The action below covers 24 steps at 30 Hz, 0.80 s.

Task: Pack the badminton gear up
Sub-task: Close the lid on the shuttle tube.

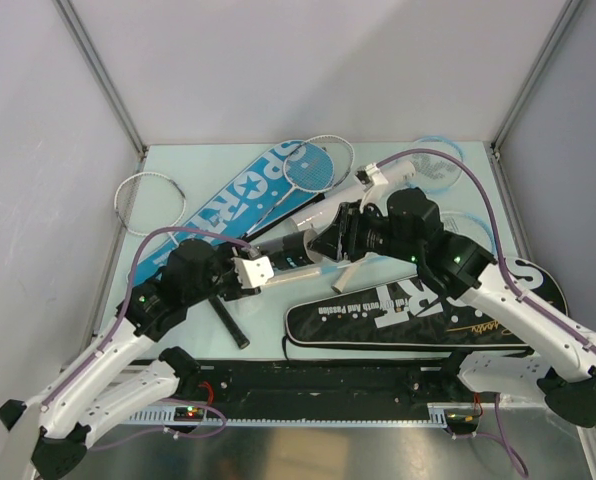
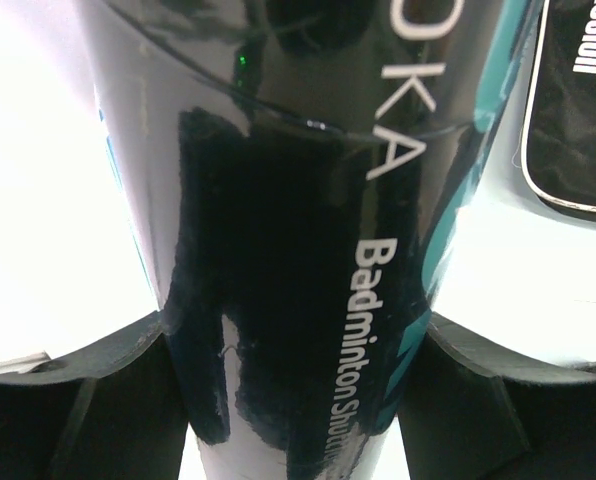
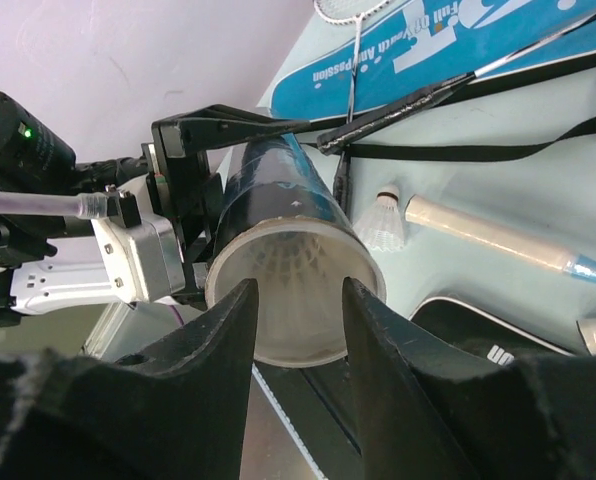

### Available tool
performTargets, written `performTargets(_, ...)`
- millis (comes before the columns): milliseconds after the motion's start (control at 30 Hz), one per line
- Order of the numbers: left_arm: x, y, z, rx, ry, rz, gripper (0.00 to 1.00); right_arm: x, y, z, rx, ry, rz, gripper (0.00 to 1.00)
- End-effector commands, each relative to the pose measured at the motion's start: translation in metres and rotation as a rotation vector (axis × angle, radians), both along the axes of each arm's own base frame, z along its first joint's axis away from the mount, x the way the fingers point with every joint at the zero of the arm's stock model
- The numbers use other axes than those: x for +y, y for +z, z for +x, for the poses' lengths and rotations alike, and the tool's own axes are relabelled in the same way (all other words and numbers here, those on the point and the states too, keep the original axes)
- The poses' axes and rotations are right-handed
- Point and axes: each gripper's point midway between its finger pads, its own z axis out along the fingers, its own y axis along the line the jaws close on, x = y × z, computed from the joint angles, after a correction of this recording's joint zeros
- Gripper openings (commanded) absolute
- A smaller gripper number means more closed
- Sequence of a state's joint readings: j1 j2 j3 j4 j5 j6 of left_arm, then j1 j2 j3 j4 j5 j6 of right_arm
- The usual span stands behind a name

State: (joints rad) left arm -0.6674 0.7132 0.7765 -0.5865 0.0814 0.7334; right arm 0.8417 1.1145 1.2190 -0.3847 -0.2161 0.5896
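Left end effector (image 1: 261, 270) clenched around the black tube (image 1: 296, 252), holding it raised over the middle of the desk (image 1: 268, 325) with its open mouth turned toward the right end effector (image 1: 340, 240). Seen from the right wrist, that end effector's fingers (image 3: 233, 330) stand apart with nothing between them, lined up just in front of the tube's rim. White feathers show stacked inside the tube.

One loose shuttlecock (image 3: 383, 222) lies on the desk just beside a white racket handle (image 3: 488, 240). Beyond the arms, the blue cover (image 1: 218, 210) lies flat with a white racket (image 1: 313, 165) resting on it. The black cover (image 1: 408, 315) lies nearer, under the right arm, and a white racket (image 1: 148, 195) sits at the far left.

The step in hand appears to be passing the tube to the right arm. With the rackets out of their covers, the packing looks far from done. The next move likely calls for the right arm to close on the tube at its rim and take it over as the left arm lets go.
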Motion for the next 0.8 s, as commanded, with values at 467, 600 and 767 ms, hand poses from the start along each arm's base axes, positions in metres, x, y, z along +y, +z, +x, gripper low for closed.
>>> performTargets(467, -0.028, 0.068, -0.001, -0.204, -0.155, -0.13, 0.59, 0.015, -0.023, -0.02, 0.063, 0.184, -0.035, 0.46)
performTargets(600, -0.03, 0.075, -0.005, -0.229, -0.184, -0.145, 0.6, 0.022, -0.025, -0.023, 0.087, 0.247, -0.002, 0.46)
performTargets(767, -0.033, 0.082, -0.006, -0.245, -0.205, -0.16, 0.59, 0.032, -0.026, -0.026, 0.099, 0.303, 0.039, 0.46)
